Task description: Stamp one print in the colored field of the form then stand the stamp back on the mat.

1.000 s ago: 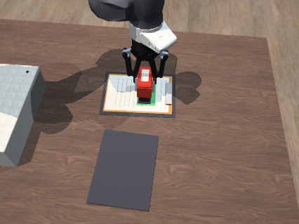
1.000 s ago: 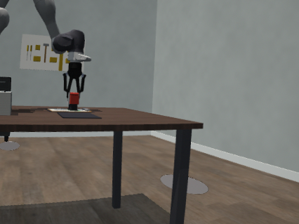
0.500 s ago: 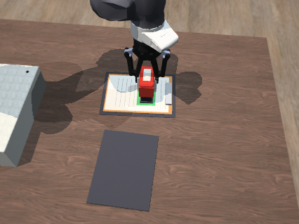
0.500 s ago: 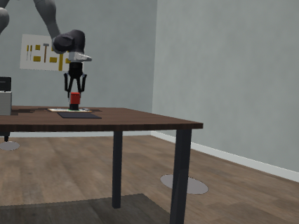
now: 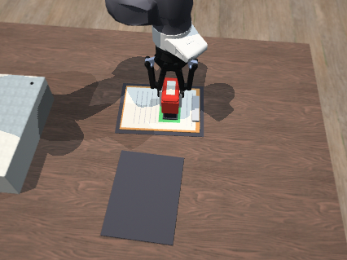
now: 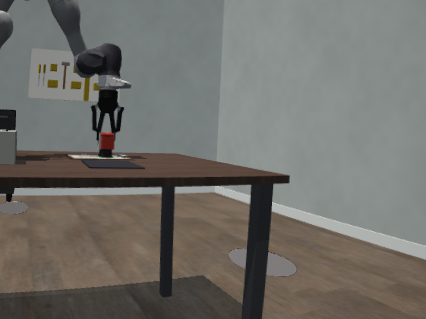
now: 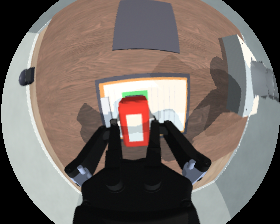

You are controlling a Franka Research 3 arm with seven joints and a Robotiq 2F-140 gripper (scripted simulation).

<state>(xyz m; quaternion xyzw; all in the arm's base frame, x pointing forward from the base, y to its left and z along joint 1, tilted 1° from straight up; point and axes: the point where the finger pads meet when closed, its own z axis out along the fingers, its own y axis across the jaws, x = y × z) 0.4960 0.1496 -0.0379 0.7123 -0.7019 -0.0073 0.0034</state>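
Your claw (image 5: 171, 90) is clamped on the one red stamp (image 5: 169, 99), which stands on the green field (image 5: 164, 119) of the single form (image 5: 140, 112). One dark mat (image 5: 142, 197) lies just beside the form on the worktop (image 5: 261, 152), nothing on it. One grey box (image 5: 18, 124) sits well apart.

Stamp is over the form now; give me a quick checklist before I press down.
1. Pincer shut on the red stamp: ok.
2. Stamp over the green field of the white lined form: ok.
3. All imprint corners inside the field: cannot tell.
4. Stamp base touching the paper: cannot tell.
5. No dark print on the visible paper: ok.
6. Dark grey rectangular mat free for return: ok.
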